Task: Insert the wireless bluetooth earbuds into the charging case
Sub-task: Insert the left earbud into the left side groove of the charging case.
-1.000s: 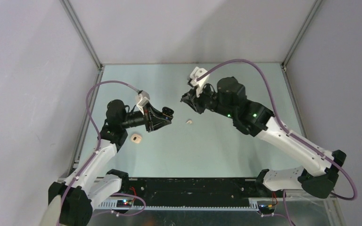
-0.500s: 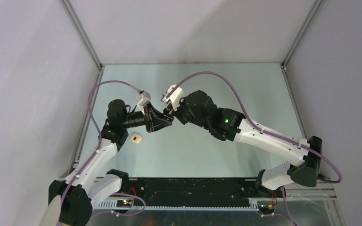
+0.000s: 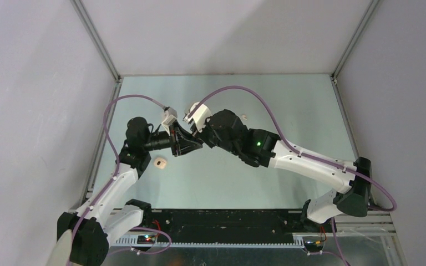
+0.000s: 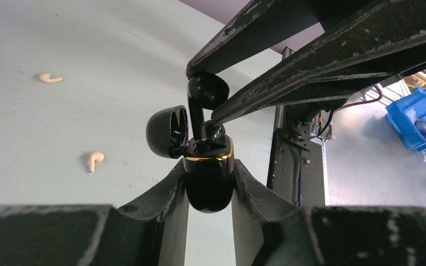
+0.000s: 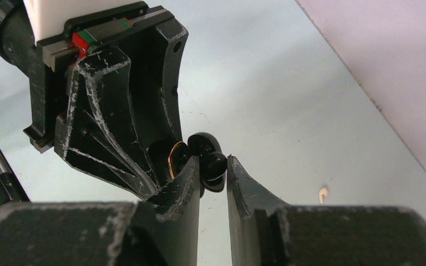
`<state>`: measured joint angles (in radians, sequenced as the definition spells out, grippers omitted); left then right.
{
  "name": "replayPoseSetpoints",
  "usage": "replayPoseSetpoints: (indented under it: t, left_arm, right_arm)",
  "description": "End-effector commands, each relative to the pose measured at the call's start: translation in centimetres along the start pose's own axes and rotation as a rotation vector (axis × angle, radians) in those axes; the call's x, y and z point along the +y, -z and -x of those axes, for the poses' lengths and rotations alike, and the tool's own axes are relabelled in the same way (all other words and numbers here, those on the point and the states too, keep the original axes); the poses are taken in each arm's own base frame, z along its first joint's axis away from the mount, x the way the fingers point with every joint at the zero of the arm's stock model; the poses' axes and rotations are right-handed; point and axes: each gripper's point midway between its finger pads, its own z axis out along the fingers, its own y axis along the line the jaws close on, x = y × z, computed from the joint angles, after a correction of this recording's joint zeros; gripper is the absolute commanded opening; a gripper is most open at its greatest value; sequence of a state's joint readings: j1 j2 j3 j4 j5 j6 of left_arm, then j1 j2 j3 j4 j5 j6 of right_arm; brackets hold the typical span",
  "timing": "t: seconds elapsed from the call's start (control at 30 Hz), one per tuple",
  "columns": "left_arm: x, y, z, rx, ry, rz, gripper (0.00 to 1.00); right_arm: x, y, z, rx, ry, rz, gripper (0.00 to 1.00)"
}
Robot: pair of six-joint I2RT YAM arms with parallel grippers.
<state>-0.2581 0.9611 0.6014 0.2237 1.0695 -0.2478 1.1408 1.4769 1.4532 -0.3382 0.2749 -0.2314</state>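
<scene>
A black earbud (image 4: pixel 206 90) is pinched between the fingers of my right gripper (image 5: pixel 213 162), its stem pointing down into the open top of a black charging case (image 4: pixel 209 188). I cannot tell how deep the stem sits. The case has a gold rim and its lid (image 4: pixel 166 132) is hinged open to one side. My left gripper (image 4: pixel 209 166) is clamped on the case body, holding it above the table (image 3: pixel 288 100). The two grippers meet nose to nose and crowd the case opening. Two pale earbuds (image 4: pixel 50 78) (image 4: pixel 94 160) lie loose on the table, well apart. A pale beige case (image 3: pixel 160 162) sits beside my left arm.
</scene>
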Motion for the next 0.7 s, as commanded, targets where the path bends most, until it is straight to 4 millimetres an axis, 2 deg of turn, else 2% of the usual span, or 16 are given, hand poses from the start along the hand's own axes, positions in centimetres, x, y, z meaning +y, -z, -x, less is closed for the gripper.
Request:
replayPoseSetpoints:
  t: [0.0, 0.13, 0.43, 0.67]
  left_arm:
    - [-1.0, 0.0, 0.8, -0.018, -0.036, -0.034, 0.06]
    - [-1.0, 0.0, 0.8, -0.018, -0.037, -0.033, 0.06]
    - [-1.0, 0.0, 0.9, -0.019, -0.042, -0.032, 0.04]
    - [-1.1, 0.1, 0.8, -0.017, -0.049, -0.036, 0.04]
  right_arm:
    - [-0.6, 0.4, 3.1, -0.072, -0.043, -0.045, 0.2]
    - [-0.6, 0.5, 3.7, -0.074, -0.052, -0.047, 0.2]
    - [0.8, 0.0, 3.1, -0.052, -0.035, -0.02, 0.2]
    - [0.1, -0.3, 2.7, -0.043, -0.022, -0.068, 0.2]
